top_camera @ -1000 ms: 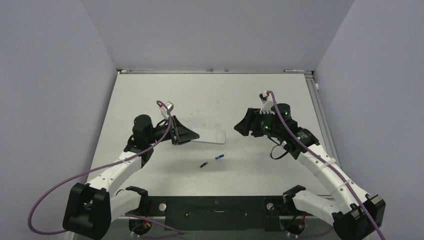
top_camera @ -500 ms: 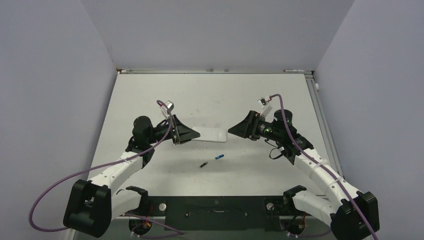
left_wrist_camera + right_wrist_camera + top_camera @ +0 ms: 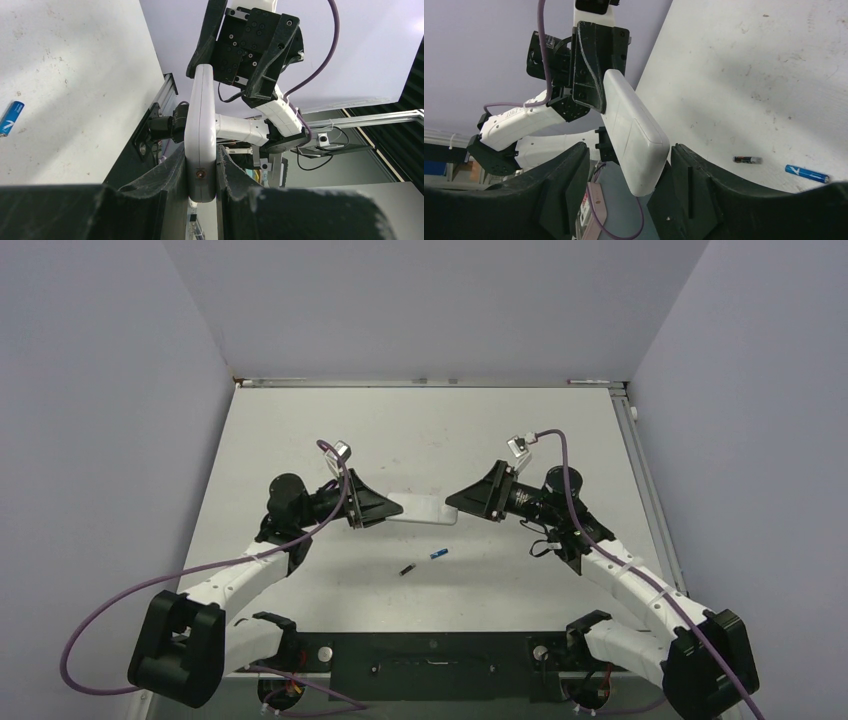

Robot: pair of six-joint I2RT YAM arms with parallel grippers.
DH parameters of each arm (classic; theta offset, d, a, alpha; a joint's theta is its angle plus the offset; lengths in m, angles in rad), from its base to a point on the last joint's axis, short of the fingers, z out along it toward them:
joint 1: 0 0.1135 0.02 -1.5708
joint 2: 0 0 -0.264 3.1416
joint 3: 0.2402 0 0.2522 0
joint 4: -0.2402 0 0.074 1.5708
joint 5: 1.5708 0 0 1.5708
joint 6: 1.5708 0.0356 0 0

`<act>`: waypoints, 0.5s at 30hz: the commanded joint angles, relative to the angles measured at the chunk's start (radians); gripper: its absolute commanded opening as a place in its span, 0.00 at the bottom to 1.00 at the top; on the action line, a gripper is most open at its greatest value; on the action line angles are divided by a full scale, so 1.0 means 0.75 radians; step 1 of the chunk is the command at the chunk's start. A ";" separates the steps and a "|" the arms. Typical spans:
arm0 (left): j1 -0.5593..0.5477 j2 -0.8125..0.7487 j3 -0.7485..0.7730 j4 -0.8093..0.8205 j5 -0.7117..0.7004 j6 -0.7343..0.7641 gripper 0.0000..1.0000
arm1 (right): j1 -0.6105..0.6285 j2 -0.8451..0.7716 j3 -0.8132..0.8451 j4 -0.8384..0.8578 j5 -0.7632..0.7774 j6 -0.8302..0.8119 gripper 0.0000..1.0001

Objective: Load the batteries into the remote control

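From the overhead camera, you see your two arms reaching toward each other over the middle of the pale counter (image 3: 420,430). The left gripper (image 3: 393,508) is clamped on one end of the white remote control (image 3: 425,508), holding it level above the surface. The right gripper (image 3: 452,502) meets the remote's other end with its jaws spread. Nearer your arm bases, the blue battery (image 3: 438,553) and the dark battery (image 3: 407,568) lie loose on the counter, close together but apart, both below the remote in this view.

From the left wrist camera, the left gripper (image 3: 201,175) presses both black fingers (image 3: 170,172) against the remote control (image 3: 200,120), which stands edge-on and runs away from the lens. At its far end sits the right gripper (image 3: 227,60), parted wider than the remote is thick. The blue battery (image 3: 10,118) lies at the left edge on the counter (image 3: 75,75).

From the right wrist camera, the right gripper (image 3: 629,170) is wide open, straddling the near end of the remote control (image 3: 631,120). There is a clear gap on one side; on the other you cannot tell whether finger and remote touch. The plain white back faces the lens. The left gripper (image 3: 594,75) pinches the far end. On the counter (image 3: 749,75), the dark battery (image 3: 747,159) and the blue battery (image 3: 806,173) lie at lower right.
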 commanded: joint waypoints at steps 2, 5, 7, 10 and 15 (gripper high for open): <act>-0.009 0.003 -0.003 0.170 0.016 -0.045 0.00 | 0.043 0.024 -0.002 0.171 -0.025 0.049 0.59; -0.013 0.000 -0.005 0.205 0.018 -0.067 0.00 | 0.056 0.030 -0.003 0.194 -0.029 0.059 0.58; -0.016 -0.006 -0.007 0.211 0.018 -0.071 0.00 | 0.062 0.038 -0.016 0.229 -0.036 0.087 0.56; -0.019 -0.016 -0.005 0.213 0.018 -0.075 0.00 | 0.069 0.043 -0.033 0.293 -0.047 0.127 0.52; -0.030 -0.024 0.001 0.217 0.019 -0.080 0.00 | 0.075 0.038 -0.038 0.322 -0.051 0.149 0.47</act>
